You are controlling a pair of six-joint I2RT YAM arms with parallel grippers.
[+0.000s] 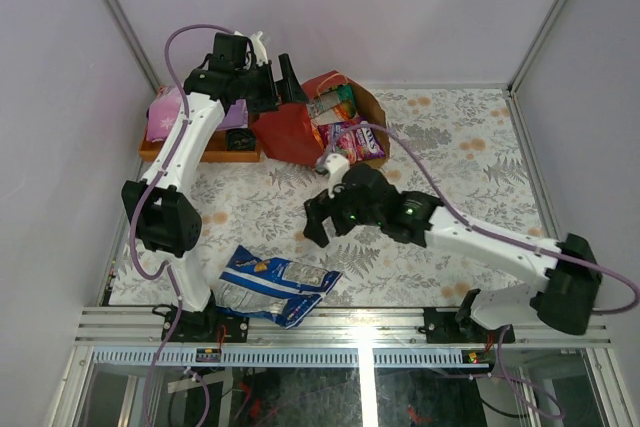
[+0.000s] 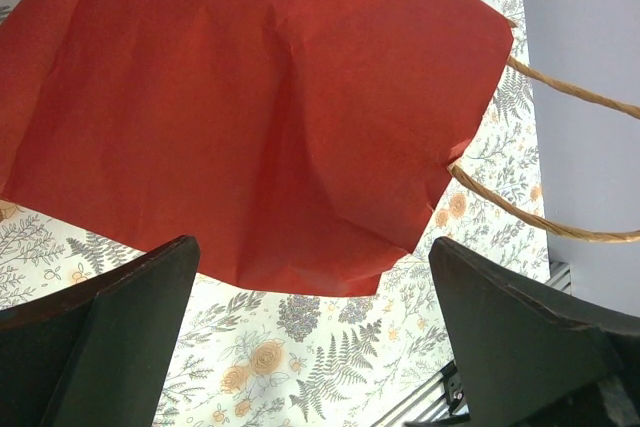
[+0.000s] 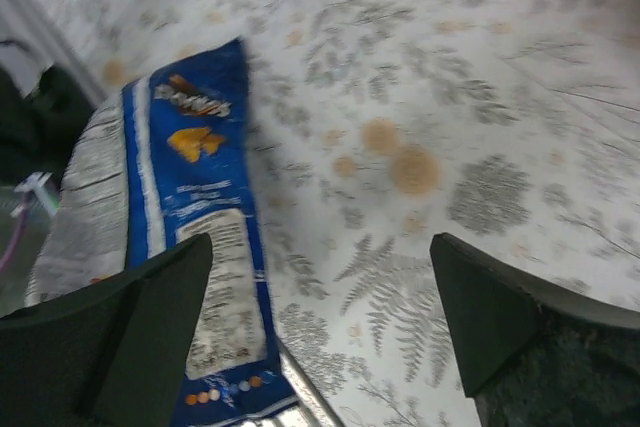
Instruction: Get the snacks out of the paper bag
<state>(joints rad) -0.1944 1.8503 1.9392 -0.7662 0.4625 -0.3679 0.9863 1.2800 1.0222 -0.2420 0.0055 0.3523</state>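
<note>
The red paper bag point(image 1: 292, 133) lies on its side at the back of the table, its brown inside open to the right. Green, orange and purple-magenta snack packets point(image 1: 352, 135) show in its mouth. A blue-and-white snack packet point(image 1: 275, 285) lies near the front edge, also in the right wrist view point(image 3: 190, 247). My left gripper point(image 1: 284, 81) is open and empty above the bag; the left wrist view shows the bag's red side point(image 2: 260, 117) and its loop handles point(image 2: 540, 217). My right gripper point(image 1: 322, 219) is open and empty above the table's middle.
A brown wooden tray point(image 1: 152, 150) with a folded purple cloth point(image 1: 168, 112) sits at the back left, next to the bag. The floral tablecloth point(image 1: 450, 147) covers the table. A metal rail point(image 1: 340, 325) runs along the near edge.
</note>
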